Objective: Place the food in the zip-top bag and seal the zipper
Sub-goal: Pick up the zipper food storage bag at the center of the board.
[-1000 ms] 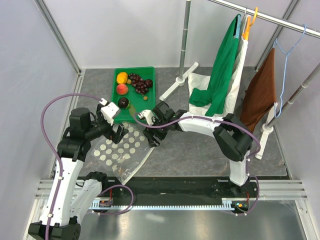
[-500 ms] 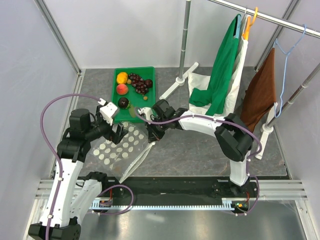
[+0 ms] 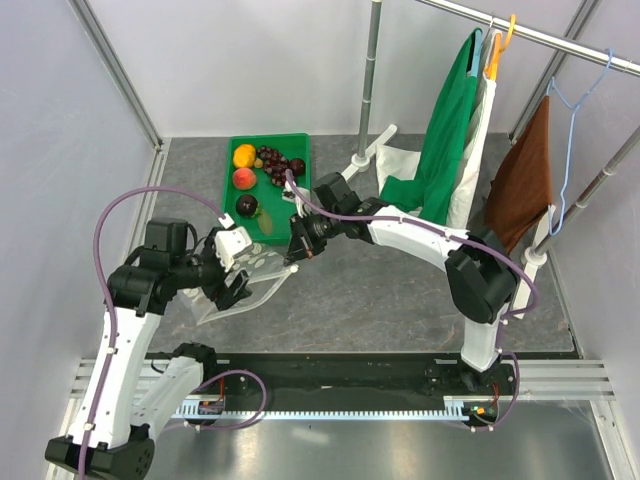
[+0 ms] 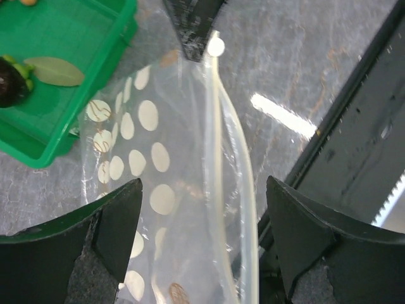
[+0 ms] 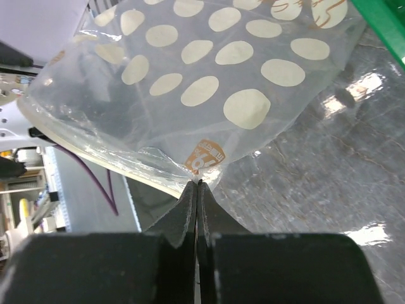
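Top external view: the right end effector (image 3: 297, 250), its fingers pressed together, pinches a corner of the zip-top bag (image 3: 252, 283) and holds that end up off the grey surface (image 3: 400, 300), just in front of the green tray (image 3: 270, 138). The left end effector (image 3: 232, 278) sits over the bag's other end with its fingers spread. In the left wrist view, the dotted film and the pale zipper (image 4: 231, 145) run between them, though whether either finger touches the plastic cannot be told. The right wrist view shows the clamped fingers biting the bag's edge beside a small orange printed mark.

The food lies in the tray, none of it in the bag: an orange (image 3: 244, 155), a peach (image 3: 243, 178), a grape bunch (image 3: 275, 166) and a plum (image 3: 247, 206) near the tray's front edge. A green and white garment (image 3: 440, 150) hangs from a rail at right.
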